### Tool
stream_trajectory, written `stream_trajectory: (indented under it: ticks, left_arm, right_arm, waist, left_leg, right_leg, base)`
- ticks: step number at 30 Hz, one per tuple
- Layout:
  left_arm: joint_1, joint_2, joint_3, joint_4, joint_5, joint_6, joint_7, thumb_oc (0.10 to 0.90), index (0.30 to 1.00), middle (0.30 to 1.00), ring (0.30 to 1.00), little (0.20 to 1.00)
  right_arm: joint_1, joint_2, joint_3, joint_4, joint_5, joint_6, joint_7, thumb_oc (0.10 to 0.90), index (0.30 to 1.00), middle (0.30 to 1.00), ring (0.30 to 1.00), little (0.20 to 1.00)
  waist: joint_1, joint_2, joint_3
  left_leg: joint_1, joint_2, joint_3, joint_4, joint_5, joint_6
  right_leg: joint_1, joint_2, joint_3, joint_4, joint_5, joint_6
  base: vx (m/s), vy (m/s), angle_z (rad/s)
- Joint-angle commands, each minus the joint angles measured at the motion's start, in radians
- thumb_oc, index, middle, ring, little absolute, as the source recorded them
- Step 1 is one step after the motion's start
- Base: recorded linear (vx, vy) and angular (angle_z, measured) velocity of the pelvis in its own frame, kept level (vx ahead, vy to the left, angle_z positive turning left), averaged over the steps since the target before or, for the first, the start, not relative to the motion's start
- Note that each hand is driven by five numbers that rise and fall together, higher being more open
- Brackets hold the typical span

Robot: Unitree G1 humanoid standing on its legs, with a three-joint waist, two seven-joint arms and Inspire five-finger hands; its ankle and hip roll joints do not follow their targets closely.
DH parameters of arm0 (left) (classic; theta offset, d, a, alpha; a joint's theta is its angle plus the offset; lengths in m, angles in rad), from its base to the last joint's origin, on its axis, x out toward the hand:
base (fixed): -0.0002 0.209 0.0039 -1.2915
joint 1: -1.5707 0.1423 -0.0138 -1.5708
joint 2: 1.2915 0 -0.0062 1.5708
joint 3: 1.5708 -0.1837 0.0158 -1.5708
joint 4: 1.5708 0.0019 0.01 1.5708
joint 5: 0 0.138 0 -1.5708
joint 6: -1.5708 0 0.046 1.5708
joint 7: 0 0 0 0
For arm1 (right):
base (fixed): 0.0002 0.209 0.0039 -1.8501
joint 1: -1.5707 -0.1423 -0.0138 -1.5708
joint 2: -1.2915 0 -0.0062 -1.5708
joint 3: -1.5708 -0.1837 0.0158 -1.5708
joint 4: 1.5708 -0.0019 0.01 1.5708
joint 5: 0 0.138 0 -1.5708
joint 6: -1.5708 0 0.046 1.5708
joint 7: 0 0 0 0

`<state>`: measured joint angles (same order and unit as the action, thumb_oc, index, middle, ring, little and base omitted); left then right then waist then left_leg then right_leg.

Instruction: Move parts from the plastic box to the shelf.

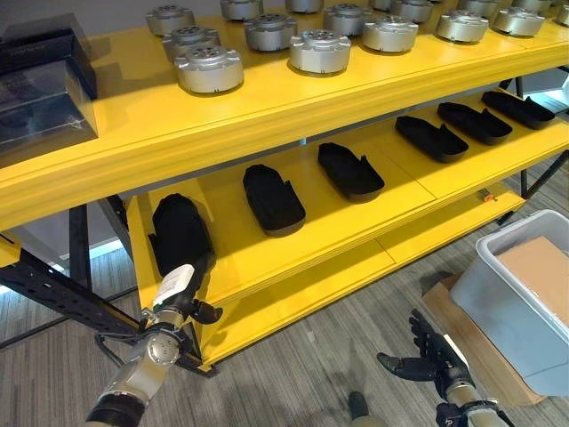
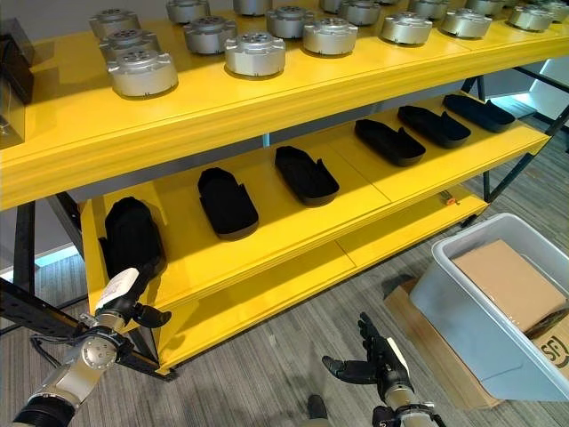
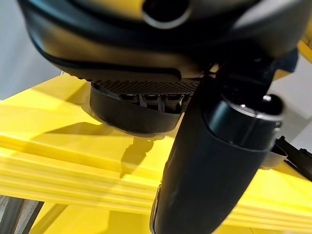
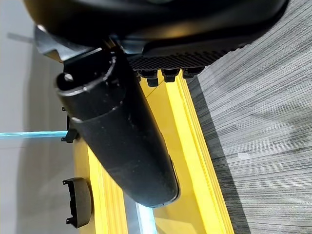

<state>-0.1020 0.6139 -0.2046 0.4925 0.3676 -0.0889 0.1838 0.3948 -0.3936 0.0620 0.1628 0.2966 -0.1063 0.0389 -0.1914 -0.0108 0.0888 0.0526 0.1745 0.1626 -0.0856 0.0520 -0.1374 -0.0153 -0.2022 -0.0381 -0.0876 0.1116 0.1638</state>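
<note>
Yellow shelf fills your view; at 8 o'clock your left hand touches a black part on its middle tier, fingers hidden, so grip unclear. Right hand hangs spread and empty at 5 o'clock, near the plastic box, cut off at the edge

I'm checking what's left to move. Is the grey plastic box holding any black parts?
Cannot tell. The grey plastic box shows a brown cardboard sheet lying inside; no black parts show, but anything beneath the sheet is hidden.

yellow shelf, black parts, grey plastic box
</note>
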Motion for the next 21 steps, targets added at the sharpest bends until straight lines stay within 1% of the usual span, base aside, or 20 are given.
stream_trajectory:
  ticks: [1,13,21]
  left_arm:
    - [-0.141,0.050,0.025,0.059,0.011,-0.017,0.034,0.900,1.000,1.000,1.000,1.000]
    - [-0.169,0.040,0.010,0.111,0.017,-0.004,0.026,0.900,1.000,1.000,1.000,1.000]
    - [-0.206,0.032,-0.010,0.185,0.021,0.009,0.026,0.900,1.000,1.000,1.000,1.000]
  right_arm:
    - [-0.050,-0.035,-0.054,-0.079,0.038,-0.098,-0.020,0.900,1.000,1.000,1.000,1.000]
    - [-0.048,-0.037,-0.052,-0.076,0.035,-0.091,-0.021,0.900,1.000,1.000,1.000,1.000]
    - [-0.042,-0.036,-0.046,-0.076,0.041,-0.088,-0.020,0.900,1.000,1.000,1.000,1.000]
  waist:
    - [-0.006,-0.001,0.010]
    - [-0.010,-0.002,0.011]
    - [-0.016,-0.004,0.008]
  left_leg:
    - [0.039,0.046,0.021,0.027,-0.062,0.011]
    - [0.044,0.043,0.022,0.024,-0.062,0.011]
    - [0.048,0.044,0.028,0.021,-0.061,0.010]
  right_leg:
    - [0.069,-0.036,-0.019,0.049,-0.119,0.020]
    - [0.070,-0.034,-0.016,0.047,-0.118,0.019]
    - [0.069,-0.033,-0.012,0.045,-0.117,0.020]
  base:
    - [0.00,0.000,0.00]
    - [0.00,0.000,0.00]
    - [0.00,0.000,0.00]
